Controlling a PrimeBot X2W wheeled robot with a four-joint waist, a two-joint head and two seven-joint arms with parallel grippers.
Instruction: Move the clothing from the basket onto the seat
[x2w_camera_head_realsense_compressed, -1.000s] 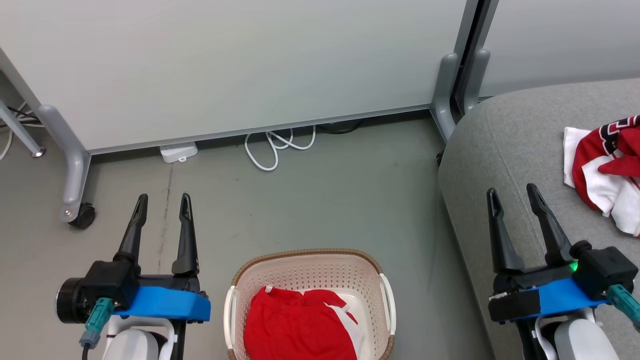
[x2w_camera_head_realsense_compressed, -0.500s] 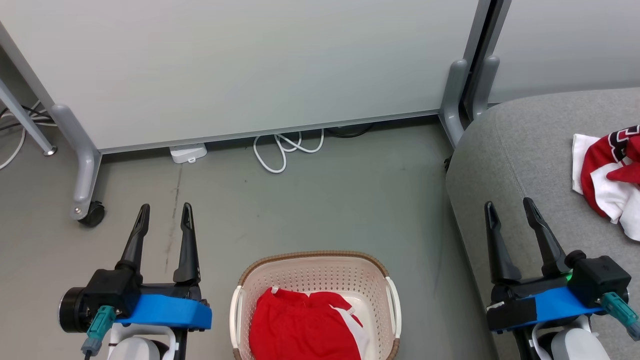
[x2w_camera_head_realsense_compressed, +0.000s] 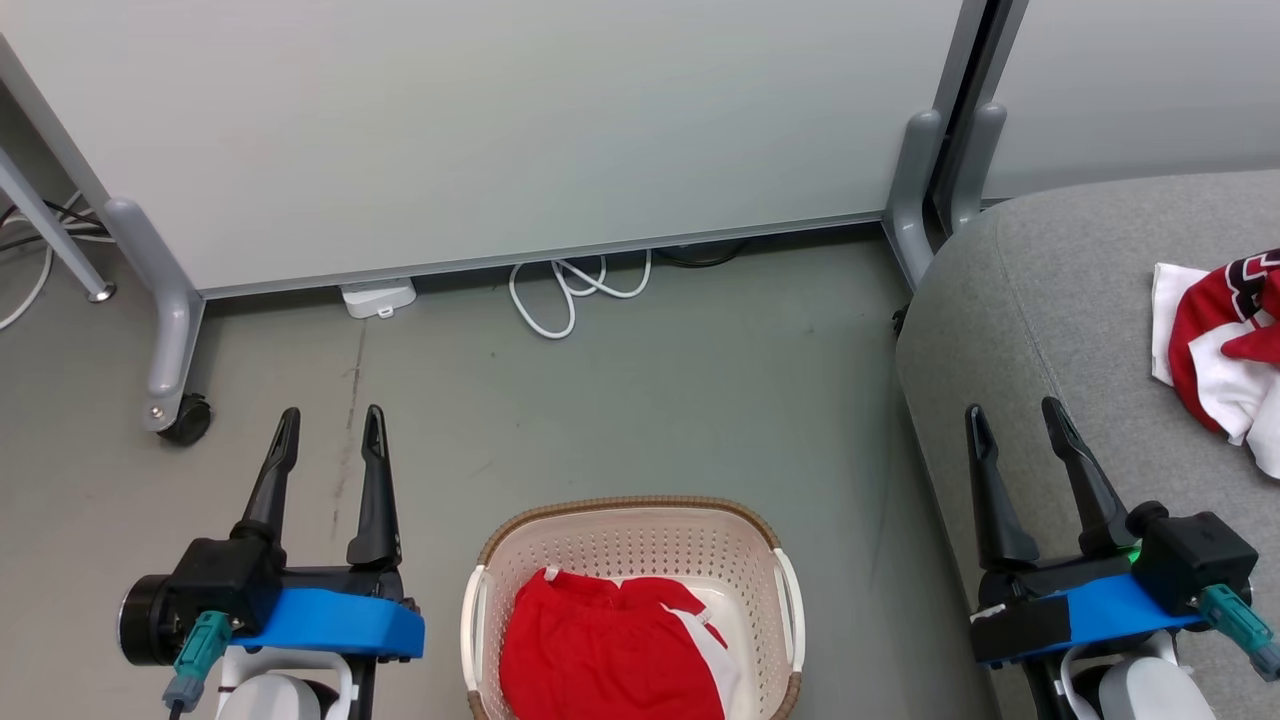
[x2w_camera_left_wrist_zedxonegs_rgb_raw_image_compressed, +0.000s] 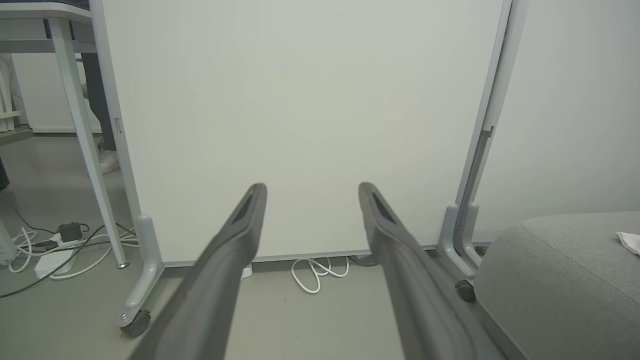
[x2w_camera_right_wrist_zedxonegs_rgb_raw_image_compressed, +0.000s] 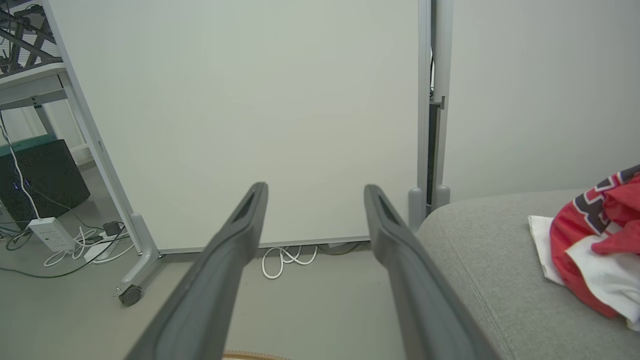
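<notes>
The basket (x2w_camera_head_realsense_compressed: 628, 507) sits on the grey floor (x2w_camera_head_realsense_compressed: 700, 400), near the robot and in the middle, between the two arms. Inside it lies a piece of red clothing (x2w_camera_head_realsense_compressed: 600, 650) with a white part on its right side. It is soft and crumpled, and it covers most of the bottom of the basket. The near part of the basket is cut off by the picture edge. The left claw (x2w_camera_head_realsense_compressed: 331, 410) hangs over the floor to the left of the basket, apart from it. Its two dark fingers are spread wide and nothing is between them. The right claw (x2w_camera_head_realsense_compressed: 1011, 405) is on the right, at the rounded left edge of the big grey seat (x2w_camera_head_realsense_compressed: 1040, 280). Its fingers are spread wide too, and it holds nothing. Farther right on the seat lies the other piece of clothing (x2w_camera_head_realsense_compressed: 1215, 350) — red and white, with some dark marks on it, in a loose heap. It is apart from the right claw and partly cut off by the picture edge. At the far side stands a pale wall panel (x2w_camera_head_realsense_compressed: 550, 130) on grey legs — one leg has a small black wheel (x2w_camera_head_realsense_compressed: 187, 420). A white cable (x2w_camera_head_realsense_compressed: 570, 295) lies in loops on the floor at the foot of the panel, with a small white box (x2w_camera_head_realsense_compressed: 378, 298) to its left.
</notes>
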